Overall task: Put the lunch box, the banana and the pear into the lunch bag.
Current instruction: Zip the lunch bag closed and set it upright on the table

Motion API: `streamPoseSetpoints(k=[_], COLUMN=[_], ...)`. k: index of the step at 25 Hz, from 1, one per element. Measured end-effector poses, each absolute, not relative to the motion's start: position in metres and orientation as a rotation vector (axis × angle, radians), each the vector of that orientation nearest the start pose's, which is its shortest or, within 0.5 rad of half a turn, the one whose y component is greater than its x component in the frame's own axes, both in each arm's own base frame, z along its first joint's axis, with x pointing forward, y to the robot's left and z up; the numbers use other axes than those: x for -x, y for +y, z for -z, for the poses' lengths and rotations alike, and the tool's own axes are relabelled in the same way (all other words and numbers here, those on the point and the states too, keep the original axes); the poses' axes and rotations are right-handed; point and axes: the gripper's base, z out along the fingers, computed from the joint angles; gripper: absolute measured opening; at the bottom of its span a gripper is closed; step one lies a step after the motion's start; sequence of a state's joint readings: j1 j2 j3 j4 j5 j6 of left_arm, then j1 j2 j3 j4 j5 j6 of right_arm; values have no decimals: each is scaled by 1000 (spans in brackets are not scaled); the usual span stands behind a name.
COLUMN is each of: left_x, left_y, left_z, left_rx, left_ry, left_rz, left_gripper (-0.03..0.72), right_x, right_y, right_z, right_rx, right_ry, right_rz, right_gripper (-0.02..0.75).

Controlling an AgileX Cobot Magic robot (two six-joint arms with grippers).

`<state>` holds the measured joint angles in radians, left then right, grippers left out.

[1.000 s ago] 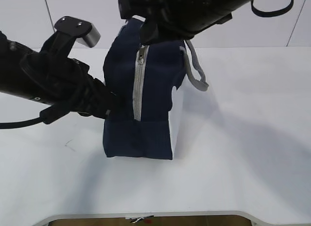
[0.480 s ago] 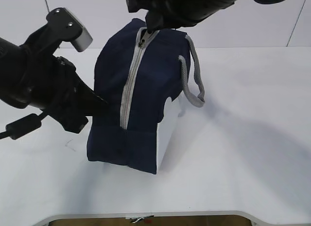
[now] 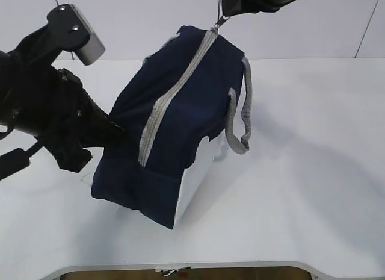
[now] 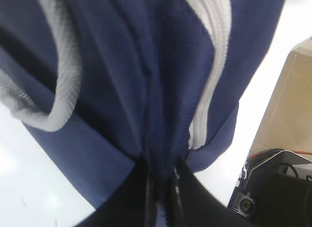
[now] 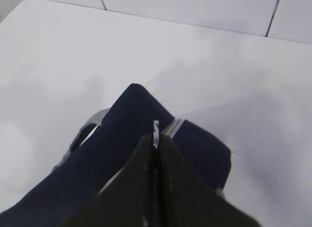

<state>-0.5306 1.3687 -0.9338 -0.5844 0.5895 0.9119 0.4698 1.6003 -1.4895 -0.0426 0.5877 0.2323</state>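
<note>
Close to me, the lunch bag (image 3: 174,141) sits on the white table (image 3: 313,171). It is tipped over to one side, and its near bottom corner touches the table. The grey zipper (image 3: 171,96) runs up the bag and looks closed all the way.

On the left, the left gripper (image 3: 117,128) is pinched shut on a fold of the blue cloth low on the bag's side. In the left wrist view its two fingers (image 4: 151,188) squeeze the cloth tight.

Further back and higher up, the right gripper (image 3: 224,16) is shut on the little metal zipper pull (image 5: 156,133) at the top of the bag.

I think the job now is to close the zipper. To do it well, the left one should hold the bag firm, and the right one should draw the pull straight along the grey line, not yank it sideways.

I cannot see the lunch box, the banana or the pear anywhere.
</note>
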Motion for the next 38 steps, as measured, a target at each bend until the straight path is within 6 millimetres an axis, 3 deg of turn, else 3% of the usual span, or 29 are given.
streamPoseSetpoints(k=[5,16,28,33,38], left_x=[-223,-206,-216,-215,-214], left_y=[-164,-157,-156,-158,-158], left_z=[-285,-295,-295,-295,-295], left_rx=[-1223,-1314,-1282,-1267,-1219], left_ry=[2064,2066,2013,2029,2066], left_rz=[434,456,358,397,433], left_gripper=[1,1,4,104,313], right_x=[-351,-390,-390,-389,-388], right_y=[155,164,172,173,173], right_z=[-355,-306,-340,-340,-339], right_rx=[233,251,131,123,121], right_ry=[2200,2236,2275,2294,2308], right_rz=[-325,-272,-450,-468,-472], right_gripper=[12,12,12,12,12])
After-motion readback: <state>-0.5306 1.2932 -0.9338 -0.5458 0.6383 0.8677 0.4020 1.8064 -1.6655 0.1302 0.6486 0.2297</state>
